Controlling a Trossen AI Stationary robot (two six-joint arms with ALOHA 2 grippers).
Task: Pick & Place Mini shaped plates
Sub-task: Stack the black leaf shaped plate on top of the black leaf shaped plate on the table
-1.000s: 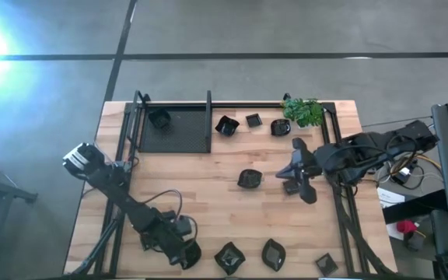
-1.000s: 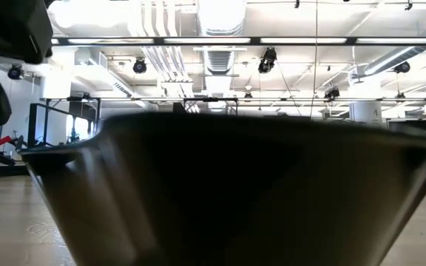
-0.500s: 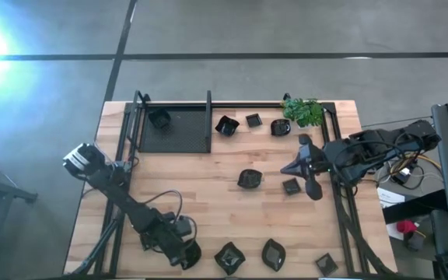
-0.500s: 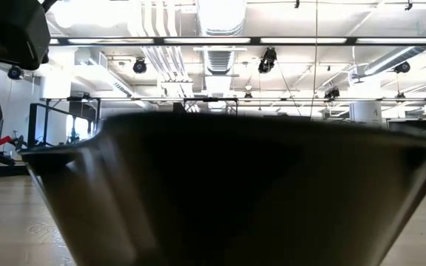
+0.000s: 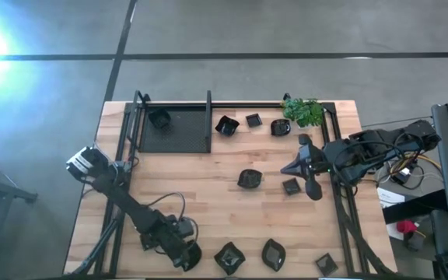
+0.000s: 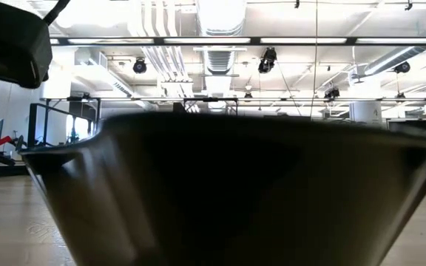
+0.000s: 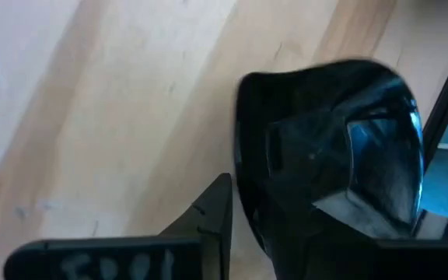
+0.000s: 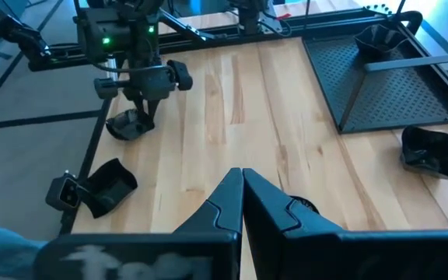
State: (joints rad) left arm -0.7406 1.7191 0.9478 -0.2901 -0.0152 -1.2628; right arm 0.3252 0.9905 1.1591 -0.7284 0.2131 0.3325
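Several glossy black mini plates lie scattered on the wooden table. My left gripper (image 5: 185,253) stands at the near edge, left of centre, and is part open at one plate (image 7: 325,155), which also shows in the right wrist view (image 8: 128,124). My right gripper (image 5: 286,169) hovers shut toward the right side, with a small square plate (image 5: 290,187) on the table just beside it, untouched. One plate (image 5: 159,118) rests in the black tray (image 5: 185,136). Another plate's wall (image 6: 228,192) fills the low view. My left gripper comes at the plate from above, pointing down. One finger (image 7: 212,218) stands against the outer side of the plate's rim (image 7: 243,155). The plate's dark body hides the other finger. Whether the plate is off the table, I cannot tell.
Three plates (image 5: 226,124) sit along the far edge near the green plant (image 5: 303,111), one (image 5: 249,179) at the centre, three more (image 5: 273,254) along the near edge. The tray sits inside a black frame (image 5: 209,105) at far left. Bare wood lies between the arms.
My right gripper has drawn back slightly toward the table's right edge and has since kept still. My left arm's upper links have dropped slightly in the low view.
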